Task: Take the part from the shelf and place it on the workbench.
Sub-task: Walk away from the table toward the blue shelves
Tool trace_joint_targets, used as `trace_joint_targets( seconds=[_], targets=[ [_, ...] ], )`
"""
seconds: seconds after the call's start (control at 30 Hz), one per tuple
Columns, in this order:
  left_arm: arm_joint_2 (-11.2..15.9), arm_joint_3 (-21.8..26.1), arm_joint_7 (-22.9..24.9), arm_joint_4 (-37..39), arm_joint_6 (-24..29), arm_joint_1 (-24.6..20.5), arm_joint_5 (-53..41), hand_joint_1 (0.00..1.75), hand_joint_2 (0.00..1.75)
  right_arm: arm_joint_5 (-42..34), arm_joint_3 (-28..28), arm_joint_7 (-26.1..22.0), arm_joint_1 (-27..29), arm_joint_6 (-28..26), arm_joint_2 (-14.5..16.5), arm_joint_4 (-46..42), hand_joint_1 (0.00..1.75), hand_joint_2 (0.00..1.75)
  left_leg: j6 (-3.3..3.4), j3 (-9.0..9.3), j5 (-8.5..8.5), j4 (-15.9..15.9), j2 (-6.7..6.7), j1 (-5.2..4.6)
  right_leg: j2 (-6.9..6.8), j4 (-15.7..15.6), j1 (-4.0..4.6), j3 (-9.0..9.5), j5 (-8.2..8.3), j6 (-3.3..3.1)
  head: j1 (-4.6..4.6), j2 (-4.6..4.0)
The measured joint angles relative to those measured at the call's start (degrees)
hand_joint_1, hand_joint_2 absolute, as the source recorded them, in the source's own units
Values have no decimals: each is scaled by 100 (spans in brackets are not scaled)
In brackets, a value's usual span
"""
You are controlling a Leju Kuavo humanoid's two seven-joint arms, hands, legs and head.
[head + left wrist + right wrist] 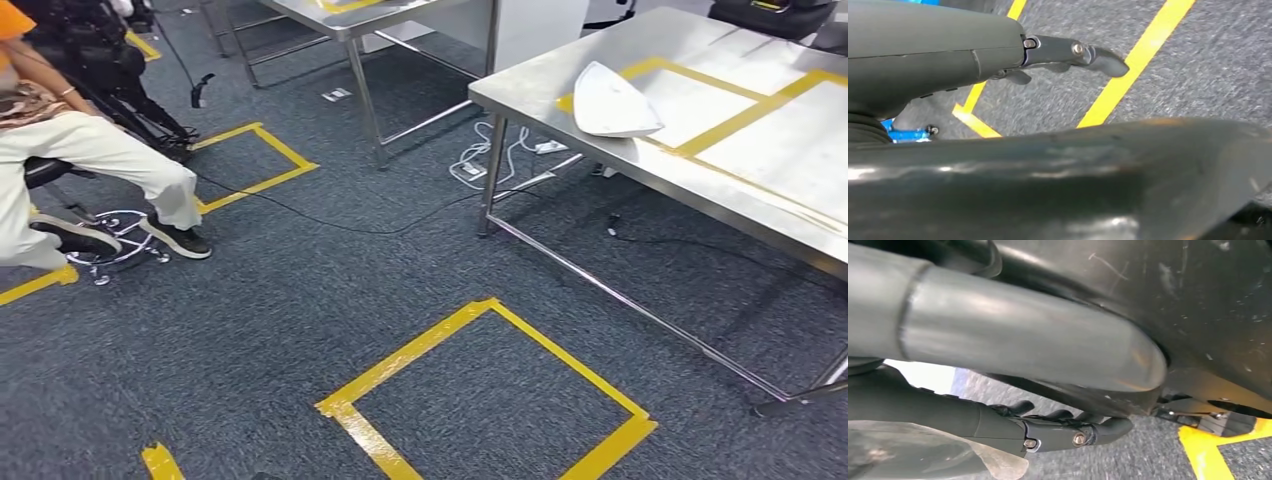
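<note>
Both hands hang low: left hand (973,55) fingers (1073,50) near straight, empty; white shell part (612,100) on the steel bench (535,88) looks light, thin, slick, so we'd pinch its rim; right hand (1038,432) fingers (1108,427) near straight, contents we can't tell.

A white, flat, roughly triangular part (612,100) is lying on the steel workbench (560,120). It is sitting near the bench's corner, overlapping a yellow-taped rectangle's edge.

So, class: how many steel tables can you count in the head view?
2: the near stainless steel table at right, bearing a white curved part; another steel table at top centre. Others may lie out of frame.
</note>
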Motion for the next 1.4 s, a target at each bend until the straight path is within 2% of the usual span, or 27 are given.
trace_joint_targets(
  seconds=[0.07, 0.1, 0.13, 0.2, 0.27, 0.3, 0.37, 0.4, 0.47, 0.5, 0.57, 0.6, 0.63, 0.7, 0.77, 0.83, 0.9, 0.97, 1.03, 1.1, 1.13, 1.17, 1.2, 1.27, 1.3, 1.33, 1.4],
  targets=[
    [0, -27, 1, 1, -3, -13, -60, 0, 0, 0, 3, 4, 25, 0, -8, 1, 0, 0, -37, -310, -335, 742, 170, 25, -225, 1, 27, -3, -11, -18, -11, -1],
    [1, -44, 1, 1, -4, -8, -82, 0, 0, 0, 4, 10, 30, 0, -13, 1, 0, 0, -48, -361, -376, 917, 194, 36, -325, 2, 35, -3, -15, -20, -12, -1],
    [2, -61, 2, 2, -6, 3, -97, 0, 0, 0, 4, 16, 30, 0, -16, 1, 0, 0, -51, -299, -306, 860, 212, 43, -411, 3, 39, 0, -20, -18, -12, -1],
    [7, -85, 2, 2, -8, 19, -112, 0, 0, 3, 6, 28, 31, 0, -19, 1, 0, 0, -30, 117, 33, 155, 346, 40, -559, 4, 44, 24, -35, 2, -13, 0],
    [11, -102, 2, 2, -8, 6, -118, 0, 0, 5, 6, 32, 37, 0, -24, 3, 0, 0, 35, 488, 226, -547, 623, -18, -678, 12, 77, 43, -60, 47, -19, 0],
    [13, -110, 2, 3, -8, -1, -119, 0, 0, 5, 6, 33, 40, 0, -27, 4, 0, 0, 71, 551, 236, -696, 712, -46, -732, 16, 94, 46, -71, 70, -19, 0],
    [17, -122, 2, 7, -9, 1, -121, 0, 0, 7, 7, 34, 37, 0, -33, 5, 0, 0, 140, 527, 230, -725, 643, -65, -835, 13, 107, 57, -88, 120, -19, 0],
    [19, -127, 2, 9, -9, 9, -123, 0, 0, 10, 8, 35, 34, 1, -37, 4, 0, 0, 172, 522, 243, -740, 580, -57, -797, 29, 100, 55, -122, 151, -13, 0],
    [22, -136, 2, 11, -8, 11, -149, 0, 0, 15, 12, 28, 29, 3, -42, 3, 0, 0, 247, 518, 278, -771, 450, -31, -521, 314, 81, -70, -339, 200, 4, 0],
    [20, -144, 2, 11, -8, 5, -174, 0, 0, 16, 15, 21, 26, 5, -44, 3, 0, 0, 275, 508, 291, -775, 386, -26, -339, 657, 76, -233, -528, 207, 15, 0],
    [16, -168, 2, 12, -8, -8, -229, 0, 0, 17, 24, 10, 10, 15, -44, 2, 0, 0, 308, 488, 305, -774, 238, -37, -172, 1474, 81, -623, -865, 201, 22, 0],
    [15, -184, 2, 13, -8, -6, -255, 0, 0, 20, 32, 9, -3, 23, -44, 2, 0, 0, 314, 486, 309, -773, 158, -45, -152, 1719, 85, -749, -908, 195, 22, 0],
    [17, -202, 3, 14, -8, -1, -277, 0, 0, 24, 42, 11, -12, 29, -44, 1, 0, 0, 315, 487, 313, -769, 75, -50, -143, 1736, 87, -771, -828, 186, 22, 0],
    [17, -233, 7, 15, -9, 6, -309, 0, 0, 32, 60, 15, -20, 39, -44, 2, 0, 0, 305, 491, 320, -752, -100, -50, -47, 1138, 73, -525, -402, 167, 25, 0],
    [15, -253, 9, 14, -10, -2, -319, 0, 0, 34, 67, 20, -3, 53, -44, 5, 0, 0, 272, 461, 325, -709, -264, -59, 229, 409, 41, -209, -108, 159, 22, 0],
    [17, -267, 9, 15, -10, -3, -320, 0, 0, 34, 71, 24, 16, 63, -44, 9, 0, 0, 208, 396, 350, -678, -396, -55, 372, 157, 32, -83, -92, 147, 16, 0],
    [24, -274, 9, 21, -10, 19, -319, 0, 0, 34, 74, 23, 15, 68, -41, 8, 0, 0, 143, 348, 372, -663, -479, -37, 252, 130, 33, -56, -71, 93, 15, 0],
    [30, -276, 9, 27, -10, 28, -319, 0, 0, 35, 75, 26, 17, 70, -37, 8, 0, 0, 91, 238, 222, -437, -271, -49, 90, 93, 27, -35, -42, 22, -8, 0],
    [31, -280, 9, 28, -12, 11, -328, 0, 0, 37, 76, 30, 36, 70, -36, 9, 0, 0, 43, -56, -134, 216, 59, -47, -99, 77, 45, -24, -45, -24, -33, 0],
    [31, -291, 13, 29, -17, 7, -348, 0, 0, 41, 77, 34, 50, 72, -40, 10, 0, 0, 11, -349, -387, 886, 172, -19, -289, 79, 68, -23, -61, -42, -36, 0],
    [31, -300, 19, 29, -21, 15, -365, 0, 0, 44, 78, 37, 50, 74, -42, 11, 0, 0, 5, -372, -369, 972, 191, -7, -373, 80, 75, -18, -69, -45, -37, 0],
    [31, -310, 26, 30, -25, 25, -382, 0, 0, 47, 78, 42, 51, 77, -44, 13, 0, 0, 6, -278, -242, 819, 215, 1, -450, 80, 80, -8, -80, -43, -38, 0],
    [32, -319, 35, 31, -27, 31, -398, 0, 0, 49, 78, 47, 52, 79, -44, 15, 0, 0, 16, -84, -48, 466, 275, 3, -520, 80, 84, 9, -93, -38, -37, 0],
    [35, -333, 51, 31, -26, 18, -417, 0, 0, 51, 78, 60, 61, 82, -44, 20, 0, 0, 61, 322, 205, -305, 533, -37, -636, 85, 107, 38, -128, -6, -39, 0],
    [36, -342, 64, 31, -25, 6, -419, 0, 0, 52, 78, 65, 65, 83, -45, 22, 0, 0, 93, 429, 241, -528, 631, -65, -689, 87, 124, 48, -145, 18, -37, 0],
    [38, -350, 78, 31, -23, -1, -422, 0, 0, 54, 78, 69, 67, 84, -47, 23, 0, 0, 125, 460, 222, -616, 676, -91, -741, 87, 139, 55, -159, 45, -37, 0],
    [42, -369, 101, 34, -20, 8, -448, 0, 0, 64, 78, 74, 65, 85, -51, 25, 0, 0, 194, 437, 233, -645, 570, -95, -816, 84, 145, 70, -186, 104, -32, 0]
  ],
)
